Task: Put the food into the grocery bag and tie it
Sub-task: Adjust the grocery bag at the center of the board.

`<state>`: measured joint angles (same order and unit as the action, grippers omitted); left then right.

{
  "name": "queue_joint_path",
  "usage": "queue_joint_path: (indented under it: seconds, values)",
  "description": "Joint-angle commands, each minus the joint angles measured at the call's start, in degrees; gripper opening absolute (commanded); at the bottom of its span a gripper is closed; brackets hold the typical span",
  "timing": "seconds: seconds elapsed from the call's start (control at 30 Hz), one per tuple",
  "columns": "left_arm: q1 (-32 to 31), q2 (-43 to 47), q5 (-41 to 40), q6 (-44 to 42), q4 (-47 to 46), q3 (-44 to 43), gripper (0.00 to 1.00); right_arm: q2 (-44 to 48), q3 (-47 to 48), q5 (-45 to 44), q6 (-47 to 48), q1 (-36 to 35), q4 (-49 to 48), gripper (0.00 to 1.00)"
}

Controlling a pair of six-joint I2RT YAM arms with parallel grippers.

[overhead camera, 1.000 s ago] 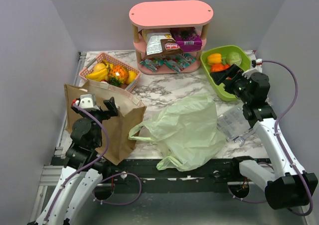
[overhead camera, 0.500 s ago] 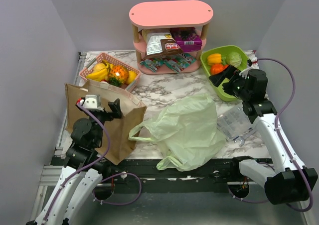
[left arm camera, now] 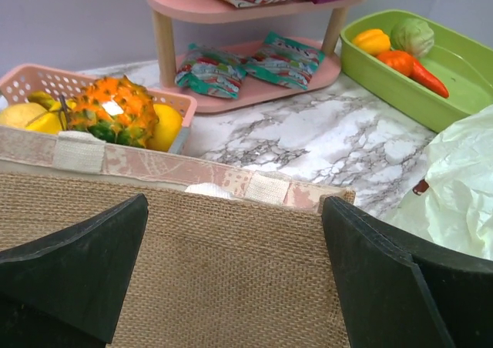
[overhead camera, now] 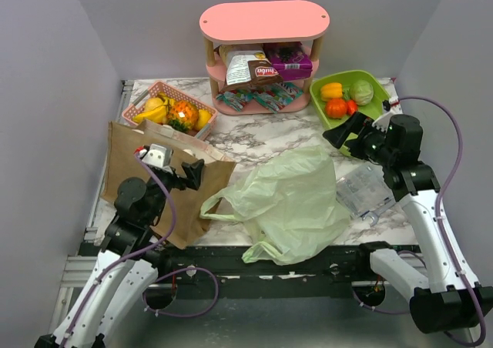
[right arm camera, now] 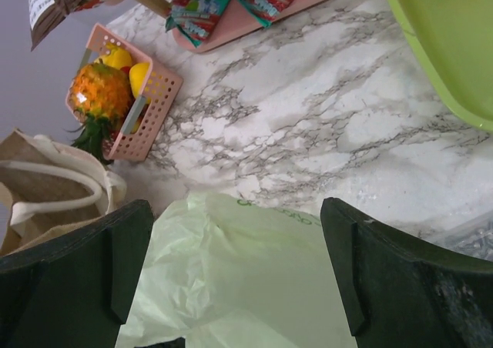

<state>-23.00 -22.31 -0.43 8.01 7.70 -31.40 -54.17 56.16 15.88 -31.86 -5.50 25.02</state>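
The pale-green grocery bag point(overhead camera: 291, 202) lies crumpled and flat on the marble table, its loop handles pointing left and toward the near edge. Food sits in three places: a chili point(left arm camera: 428, 77), pepper, tomato and cabbage in the green tray point(overhead camera: 368, 78), fruit in the pink basket point(overhead camera: 139, 109), and snack packs on the pink shelf point(overhead camera: 262, 67). My left gripper point(overhead camera: 190, 174) hangs open over the brown burlap bag point(left arm camera: 231, 279), holding nothing. My right gripper point(overhead camera: 344, 138) is open above the grocery bag's far edge point(right arm camera: 246, 286), just left of the tray, and it too is empty.
The brown burlap bag point(overhead camera: 127, 152) stands at the near left, beside the pink basket point(right arm camera: 150, 102). A clear plastic container point(overhead camera: 360, 188) lies right of the grocery bag. Bare marble table point(overhead camera: 254, 136) shows between shelf and bags.
My right gripper has drawn back from over the green tray, nearer, to the grocery bag's far edge. My left gripper has shifted right over the burlap bag.
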Motion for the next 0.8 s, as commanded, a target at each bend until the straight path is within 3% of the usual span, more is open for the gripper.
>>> queue_joint_path:
  seconds: [0.0,0.13,0.3,0.63,0.77]
  values:
    - [-0.36,-6.39,-2.67,4.76,0.39,-3.80,0.98,1.92,0.63,3.74,1.52,0.14,5.88,1.00]
    - [-0.29,-14.86,-6.40,5.85,5.28,-11.83,0.98,2.94,0.19,3.90,2.56,0.14,9.39,1.00]
    - [-0.37,-21.84,-5.39,6.18,9.47,-19.25,0.98,4.81,-0.56,3.61,2.69,0.14,11.78,1.00]
    - [-0.54,-28.04,-1.20,10.48,17.91,-28.89,0.94,4.95,-3.91,6.51,2.05,0.14,10.95,1.00]
    - [-0.69,-32.97,-0.87,10.28,19.18,-27.23,0.94,4.01,-4.69,7.35,1.90,0.14,10.19,1.00]
